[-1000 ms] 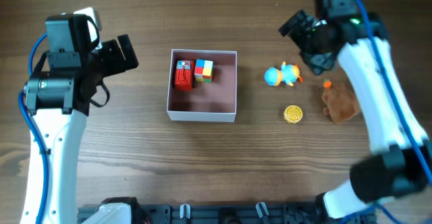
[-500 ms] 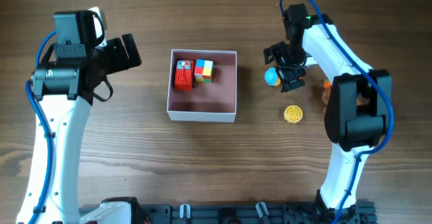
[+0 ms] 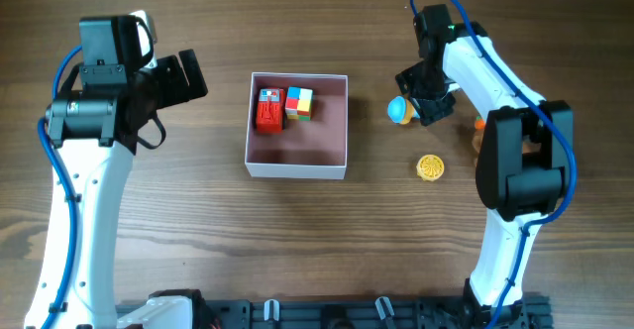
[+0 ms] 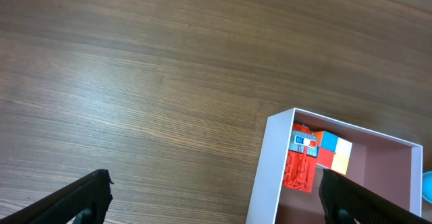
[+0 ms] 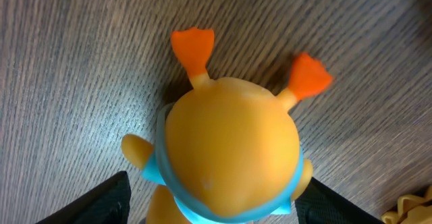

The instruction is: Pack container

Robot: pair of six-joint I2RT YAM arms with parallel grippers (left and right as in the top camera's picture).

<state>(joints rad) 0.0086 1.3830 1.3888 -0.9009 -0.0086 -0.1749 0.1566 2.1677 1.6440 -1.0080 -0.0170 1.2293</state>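
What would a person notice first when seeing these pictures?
Centred in the overhead view, a square white-walled box with a dusty-pink inside holds a red block and a multicoloured cube at its far side. To its right, the open right gripper hangs over an orange-and-blue toy duck, which fills the right wrist view.

A brown wood-grain table (image 3: 297,260) carries a square, white-walled container (image 3: 295,169) near its middle. On the right side lie an orange-and-blue duck toy (image 3: 399,110), a round yellow toy (image 3: 430,167) and a mostly hidden brown toy (image 3: 476,141).
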